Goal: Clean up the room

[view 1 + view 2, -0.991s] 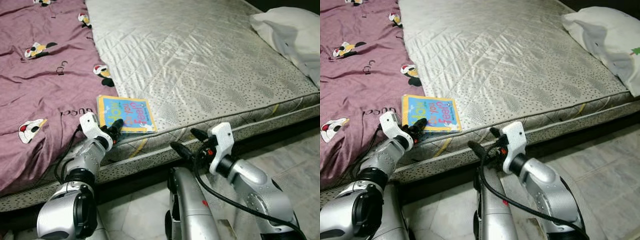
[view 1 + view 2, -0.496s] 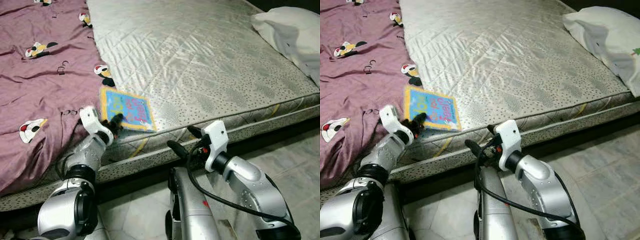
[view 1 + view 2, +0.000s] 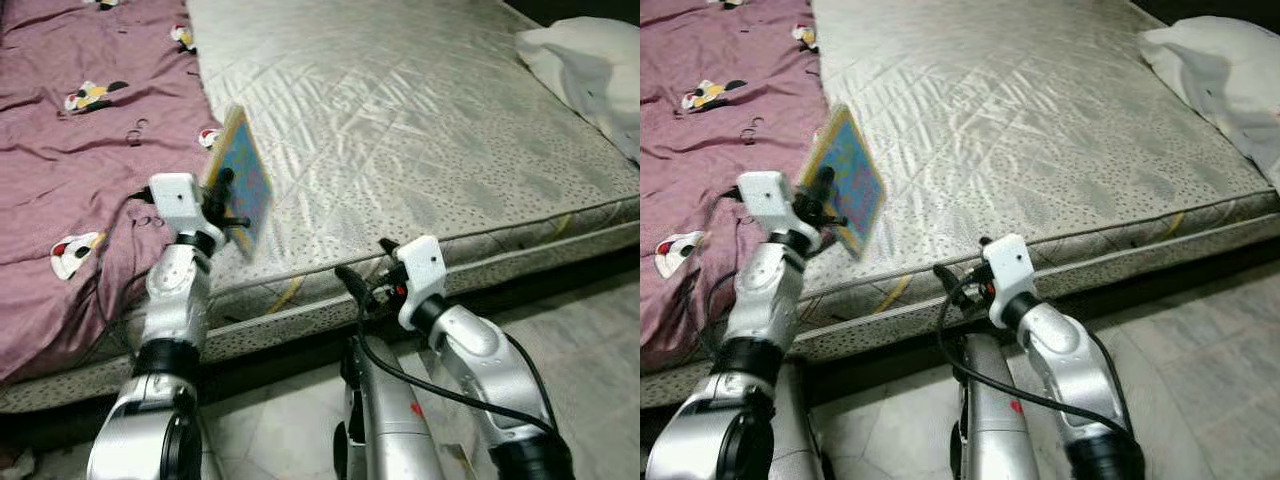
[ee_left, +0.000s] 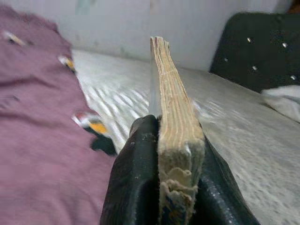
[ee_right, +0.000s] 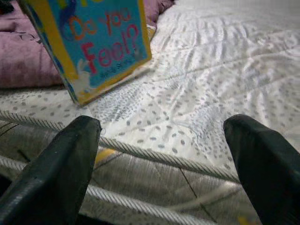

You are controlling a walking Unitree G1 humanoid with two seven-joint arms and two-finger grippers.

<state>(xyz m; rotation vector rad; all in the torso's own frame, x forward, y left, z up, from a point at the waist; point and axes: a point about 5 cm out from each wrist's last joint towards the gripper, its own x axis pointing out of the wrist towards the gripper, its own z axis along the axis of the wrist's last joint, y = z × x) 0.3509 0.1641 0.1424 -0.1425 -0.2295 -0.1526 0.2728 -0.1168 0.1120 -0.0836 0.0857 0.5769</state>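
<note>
A mattress [image 3: 400,130] fills the middle of the scene, with a bedsheet [image 3: 80,190] spread over its left part and a pillow [image 3: 590,70] at its far right edge. A book [image 3: 240,180] is held tilted above the mattress near the sheet's edge, clamped in the left gripper [image 3: 222,195]. The right gripper [image 3: 365,265] is to its right, fingers spread, at the mattress's near edge above the floor [image 3: 590,320].

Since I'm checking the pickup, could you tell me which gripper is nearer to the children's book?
Left. The left gripper is shut on the book, holding it tilted above the mattress; the right gripper hangs open off the mattress edge.
</note>
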